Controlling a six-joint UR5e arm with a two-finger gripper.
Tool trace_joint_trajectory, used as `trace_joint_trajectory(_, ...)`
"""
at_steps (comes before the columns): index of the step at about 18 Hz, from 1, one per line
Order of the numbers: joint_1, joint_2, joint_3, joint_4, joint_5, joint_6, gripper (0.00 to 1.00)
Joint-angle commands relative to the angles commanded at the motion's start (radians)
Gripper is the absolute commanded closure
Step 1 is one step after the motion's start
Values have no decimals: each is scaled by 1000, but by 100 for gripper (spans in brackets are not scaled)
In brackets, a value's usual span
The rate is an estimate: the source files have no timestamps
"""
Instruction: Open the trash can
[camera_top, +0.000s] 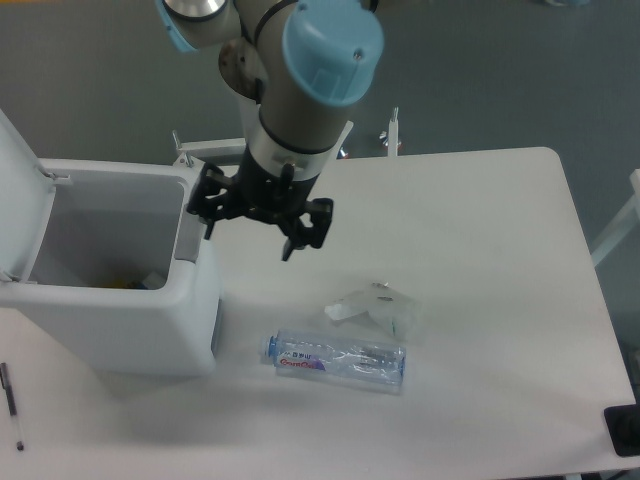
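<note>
The trash can (150, 330) is a big white bin at the table's left edge. Its lid (15, 195) stands upright on the far left, so the inside is exposed, with a few small items at the bottom. A grey push-button tab (188, 246) sits on the right rim. My gripper (250, 230) hovers just right of that rim and a little above it. It is open, with nothing between its black fingers (291, 243); the left finger is near the tab, apart from it.
A clear plastic bottle (335, 360) lies on the table right of the bin. A crumpled clear wrapper (375, 308) sits just above it. A pen (12, 405) lies at the front left, and a black object (625, 430) at the front right corner.
</note>
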Motion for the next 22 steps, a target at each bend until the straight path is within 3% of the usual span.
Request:
trace_joint_trajectory(2, 57, -28, 1, 19, 11, 20, 0)
trace_joint_trajectory(8, 176, -71, 6, 35, 15, 251, 0)
trace_joint_trajectory(16, 252, -178, 5, 196, 107, 573, 0)
trace_joint_trajectory(19, 293, -206, 0, 209, 120, 719, 0)
trace_joint_trajectory(22, 299, -213, -9, 200, 244, 801, 0)
